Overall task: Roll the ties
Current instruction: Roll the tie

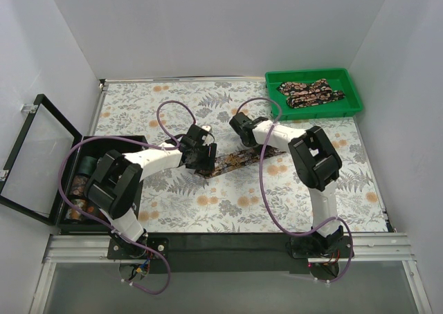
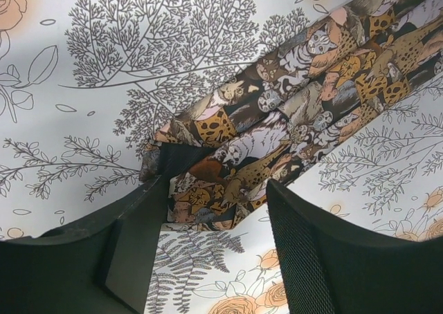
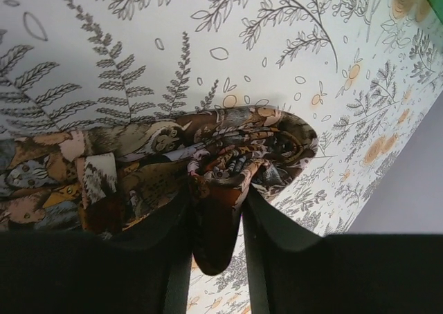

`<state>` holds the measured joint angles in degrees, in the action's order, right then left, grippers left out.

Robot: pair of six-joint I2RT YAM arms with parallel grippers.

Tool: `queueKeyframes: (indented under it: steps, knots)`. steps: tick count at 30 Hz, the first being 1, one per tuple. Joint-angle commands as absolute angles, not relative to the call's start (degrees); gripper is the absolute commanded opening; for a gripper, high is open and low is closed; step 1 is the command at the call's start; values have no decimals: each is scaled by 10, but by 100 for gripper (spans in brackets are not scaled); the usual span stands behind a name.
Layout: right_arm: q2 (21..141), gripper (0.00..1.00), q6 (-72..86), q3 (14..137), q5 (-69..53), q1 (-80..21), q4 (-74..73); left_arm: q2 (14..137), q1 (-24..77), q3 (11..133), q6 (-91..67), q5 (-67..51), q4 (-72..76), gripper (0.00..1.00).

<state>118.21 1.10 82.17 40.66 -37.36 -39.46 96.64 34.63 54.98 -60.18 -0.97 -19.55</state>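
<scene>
The right gripper (image 3: pixel 216 210) pinches 1 bunched end of the tie (image 1: pixel 232 160), while at its other end the left gripper (image 2: pixel 218 186) straddles it, jaws apart.

The left arm (image 1: pixel 149 158) and right arm (image 1: pixel 277 135) had white links, bulky black joints and looping purple cables (image 1: pixel 158 118). The left claw (image 2: pixel 216 203) had matte black fingers (image 2: pixel 332 259), one meshed.
</scene>
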Motion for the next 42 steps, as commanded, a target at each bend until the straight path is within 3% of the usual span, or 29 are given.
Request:
queueKeyframes:
  steps: [1, 7, 26, 30, 33, 37, 42]
  knots:
    - [1161, 33, 2, 808, 340, -376, -381, 945, 347, 544, -600, 16, -224, 56]
    - [1141, 49, -18, 797, 300, -377, -382, 940, 347, 546, -600, 19, -223, 58]
    - [1020, 74, -28, 809, 191, -362, -392, 881, 349, 632, -697, 1, -236, 72]
    - [978, 77, -27, 782, 105, -289, -363, 918, 366, 694, -719, -27, -229, 73]
    - [941, 85, -9, 744, -15, -212, -315, 962, 385, 742, -734, -46, -214, 73]
    - [917, 86, 25, 694, -154, -131, -228, 1048, 416, 821, -738, -63, -205, 72]
    - [909, 85, 54, 637, -241, -52, -147, 1129, 441, 904, -741, -75, -196, 66]
